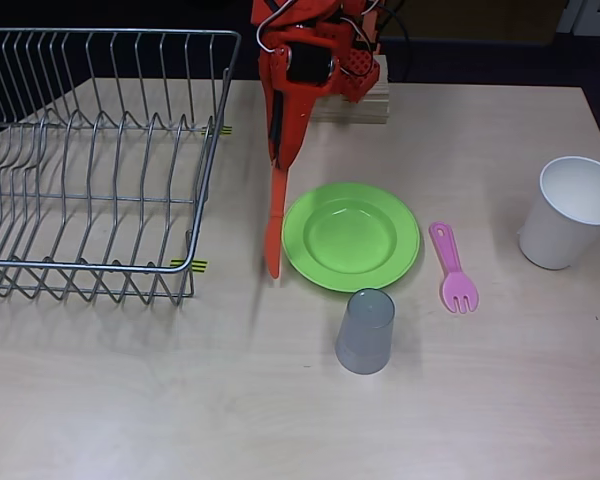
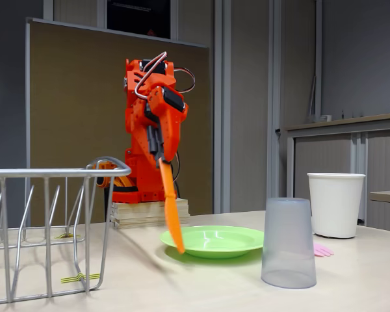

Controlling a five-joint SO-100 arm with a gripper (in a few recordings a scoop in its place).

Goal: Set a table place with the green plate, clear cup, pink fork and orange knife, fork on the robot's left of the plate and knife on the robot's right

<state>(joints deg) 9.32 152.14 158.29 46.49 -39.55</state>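
Note:
The green plate (image 1: 351,237) (image 2: 213,240) lies mid-table. My gripper (image 1: 279,160) (image 2: 161,159) is shut on the orange knife (image 1: 274,225) (image 2: 172,211). The knife hangs blade down just off the plate's left rim in the overhead view, its tip close to the tabletop. The pink fork (image 1: 452,268) (image 2: 322,249) lies flat to the right of the plate in that view, tines toward the near edge. The clear cup (image 1: 365,330) (image 2: 288,242) stands in front of the plate with its wider end down.
A wire dish rack (image 1: 90,160) (image 2: 45,221) takes up the left side of the table. A larger white paper cup (image 1: 570,210) (image 2: 336,205) stands at the right. The arm's base sits on a wooden block (image 1: 355,100) (image 2: 149,213) at the back.

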